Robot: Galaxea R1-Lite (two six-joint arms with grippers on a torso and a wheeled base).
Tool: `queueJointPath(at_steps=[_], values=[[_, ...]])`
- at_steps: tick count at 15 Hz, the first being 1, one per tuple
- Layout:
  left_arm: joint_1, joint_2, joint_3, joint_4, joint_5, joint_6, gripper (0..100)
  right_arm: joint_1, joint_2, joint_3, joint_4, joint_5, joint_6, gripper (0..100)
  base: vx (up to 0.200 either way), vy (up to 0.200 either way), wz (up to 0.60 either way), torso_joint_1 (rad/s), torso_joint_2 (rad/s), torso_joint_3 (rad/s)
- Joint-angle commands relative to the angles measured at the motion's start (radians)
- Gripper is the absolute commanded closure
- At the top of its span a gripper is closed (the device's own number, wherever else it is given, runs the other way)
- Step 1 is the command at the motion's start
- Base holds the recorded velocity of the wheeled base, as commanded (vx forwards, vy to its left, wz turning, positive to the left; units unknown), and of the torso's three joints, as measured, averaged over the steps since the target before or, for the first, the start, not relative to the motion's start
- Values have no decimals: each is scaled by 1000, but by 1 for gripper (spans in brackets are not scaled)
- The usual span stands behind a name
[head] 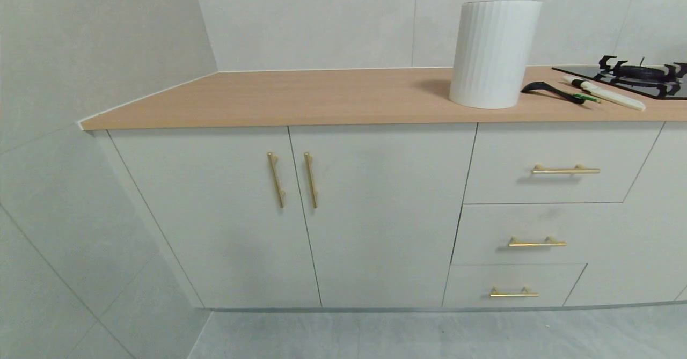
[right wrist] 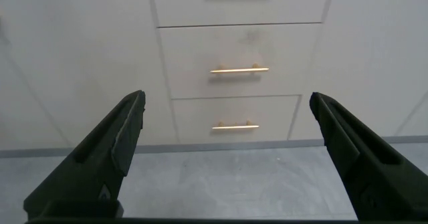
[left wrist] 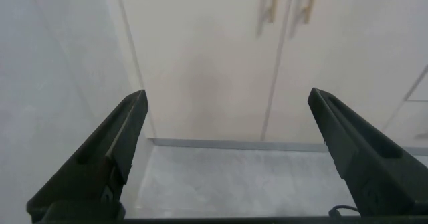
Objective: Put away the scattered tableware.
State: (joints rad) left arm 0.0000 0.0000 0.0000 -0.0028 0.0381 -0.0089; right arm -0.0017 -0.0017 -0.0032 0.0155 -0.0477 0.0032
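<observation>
The left gripper [left wrist: 227, 97] hangs low over the floor [left wrist: 227, 184], its fingers spread wide with nothing between them, facing the shut doors [left wrist: 200, 63]. The right gripper [right wrist: 227, 95] is likewise spread and bare, facing the shut drawers [right wrist: 234, 53]. Above, on the counter [head: 300, 96], a black utensil [head: 547, 88] and a white utensil [head: 617, 97] lie together, just beside the tall white holder [head: 494, 53], between it and the hob [head: 638, 74].
</observation>
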Motion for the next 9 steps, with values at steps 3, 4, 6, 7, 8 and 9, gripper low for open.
queueJointPath(at_steps=[3,4,6,7,8,9], values=[[0,2,0,0,0,0,0,0,2,0,0,-1,0,0,0,-200,0,4,4,2],[0,3,0,0,0,0,0,-1,2,0,0,0,0,0,0,-200,0,7,-2,-2],[0,2,0,0,0,0,0,0,2,0,0,-1,0,0,0,-200,0,5,5,5],[0,2,0,0,0,0,0,0,2,0,0,-1,0,0,0,-200,0,7,7,2],[0,2,0,0,0,0,0,-1,2,0,0,0,-2,0,0,-200,0,2,2,12],[0,2,0,0,0,1,0,0,2,0,0,-1,0,0,0,-200,0,2,2,2]])
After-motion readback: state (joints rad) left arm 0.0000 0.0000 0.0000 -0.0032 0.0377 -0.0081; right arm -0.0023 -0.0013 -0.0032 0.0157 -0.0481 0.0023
